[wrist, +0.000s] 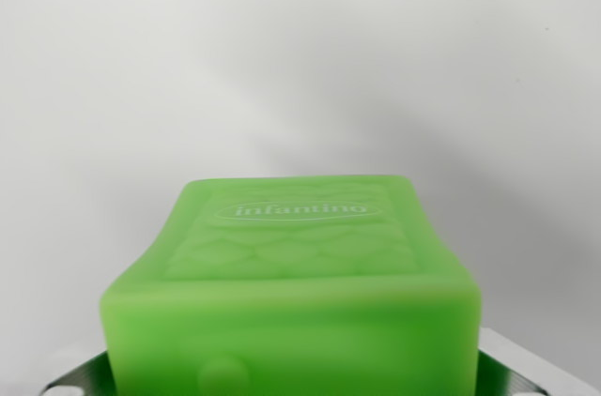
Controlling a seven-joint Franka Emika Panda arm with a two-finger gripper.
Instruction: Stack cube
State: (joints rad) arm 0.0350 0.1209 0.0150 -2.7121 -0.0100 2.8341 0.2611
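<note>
A soft green cube (291, 265) fills the lower half of the wrist view, very close to the camera. Its upper face carries an embossed "infantino" oval and a scale pattern, and the face nearest the camera has a round bump. My gripper (296, 379) is shut on the green cube. One metal finger (80, 379) shows at the cube's left side and the other finger (515, 368) at its right side. The cube's sides look pinched inward. No other cube is in view.
Beyond the cube there is only a plain white surface (300, 58) with soft shadows across it.
</note>
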